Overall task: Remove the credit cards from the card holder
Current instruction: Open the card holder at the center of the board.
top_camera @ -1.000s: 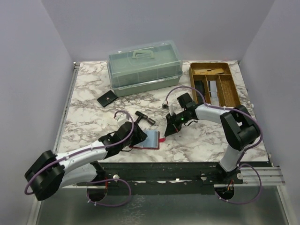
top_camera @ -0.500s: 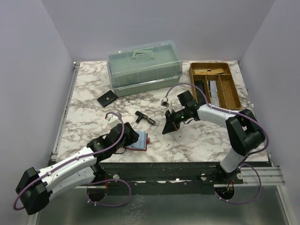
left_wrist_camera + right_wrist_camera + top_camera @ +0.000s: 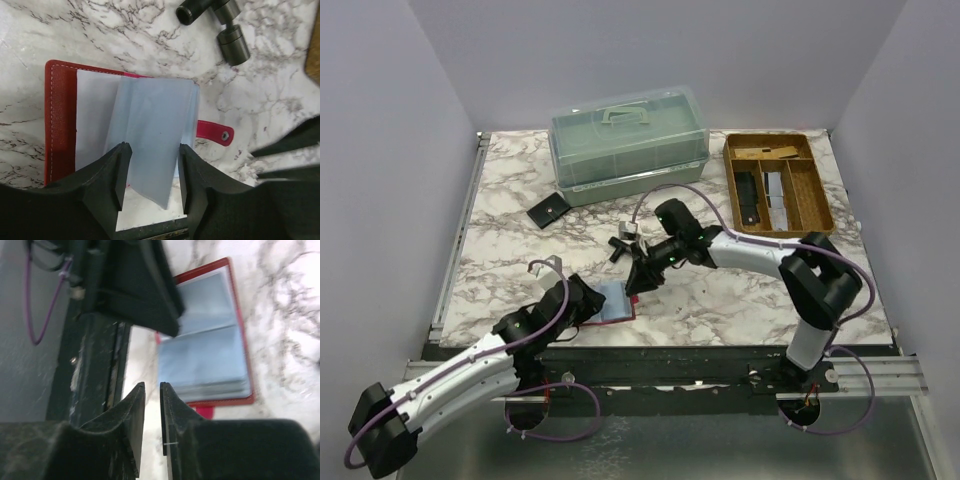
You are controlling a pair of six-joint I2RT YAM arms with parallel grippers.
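The red card holder lies open near the table's front edge, pale blue leaves facing up. In the left wrist view its red cover is at the left and its snap strap at the right. One pale blue leaf sticks out at a tilt over the near edge, between the parted fingers of my left gripper; I cannot tell if they touch it. My right gripper hovers just off the holder's strap end, jaws a narrow gap apart with nothing between. The blue leaves lie beyond it.
A black T-shaped tool lies just behind the holder, under the right arm. A clear green lidded box stands at the back. A wooden tray is at the back right, a flat black wallet at the left. The table's dark front rail is close.
The right gripper has swung left to the holder and its jaws have parted slightly. The left arm has drawn back toward the near left, and the holder has shifted left with it.
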